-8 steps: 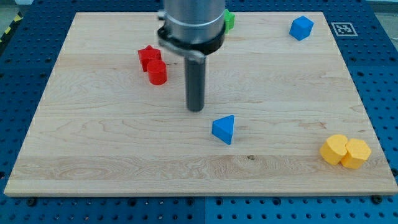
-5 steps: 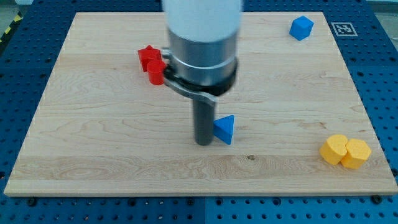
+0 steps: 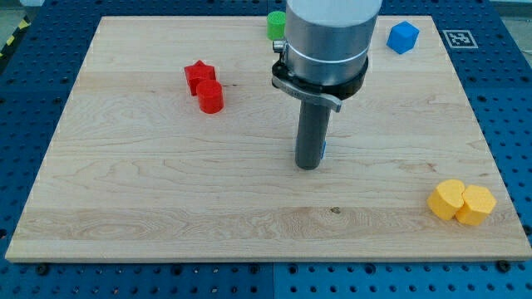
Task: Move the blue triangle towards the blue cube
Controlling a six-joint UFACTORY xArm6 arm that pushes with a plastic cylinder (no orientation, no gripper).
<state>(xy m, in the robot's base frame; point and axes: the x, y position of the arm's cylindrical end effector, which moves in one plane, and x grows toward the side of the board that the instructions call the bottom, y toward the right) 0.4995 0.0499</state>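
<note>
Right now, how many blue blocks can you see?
2. The blue cube sits at the view's top right. The blue triangle is mostly hidden behind the rod, just above my tip.

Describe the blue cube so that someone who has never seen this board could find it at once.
Start at the wooden board and go to its corner at the view's top right, beside the black-and-white marker. The blue cube sits alone there. The small green block is far to its left, and the yellow blocks lie at the view's bottom right.
</note>
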